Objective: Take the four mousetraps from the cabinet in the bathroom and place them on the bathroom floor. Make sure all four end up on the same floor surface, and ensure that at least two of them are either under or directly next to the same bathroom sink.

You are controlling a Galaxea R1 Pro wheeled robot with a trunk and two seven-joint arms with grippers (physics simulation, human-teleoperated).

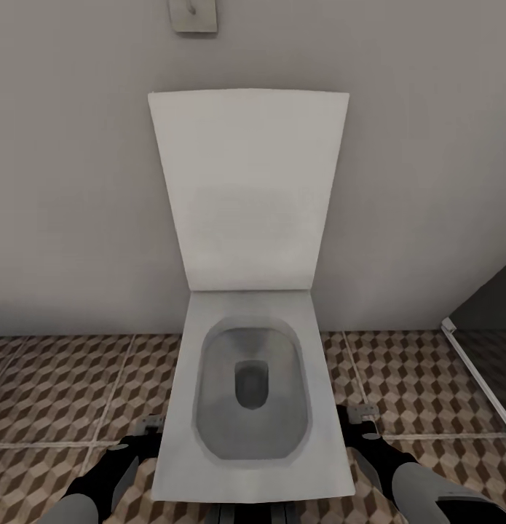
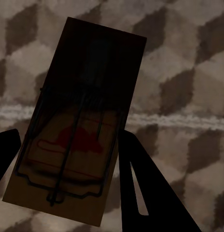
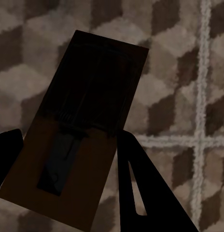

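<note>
In the left wrist view a tan mousetrap [image 2: 78,121] with dark wire and a red spot sits between the dark fingers of my left gripper [image 2: 68,135], above the cube-patterned bathroom floor [image 2: 189,72]. My right gripper [image 3: 71,135] is shut on a second mousetrap [image 3: 88,111], which looks darker, over the same tiles [image 3: 179,58]. The head view has both grippers low, the left gripper [image 1: 147,429] and the right gripper [image 1: 362,418] on either side of a toilet. The cabinet is out of view.
A white toilet [image 1: 325,437] with its lid raised against the grey wall stands straight ahead between my arms. A flush plate [image 1: 193,14] is on the wall above. A dark panel with a white frame [image 1: 475,364] stands at the right. Tiled floor [image 1: 56,393] lies open at both sides.
</note>
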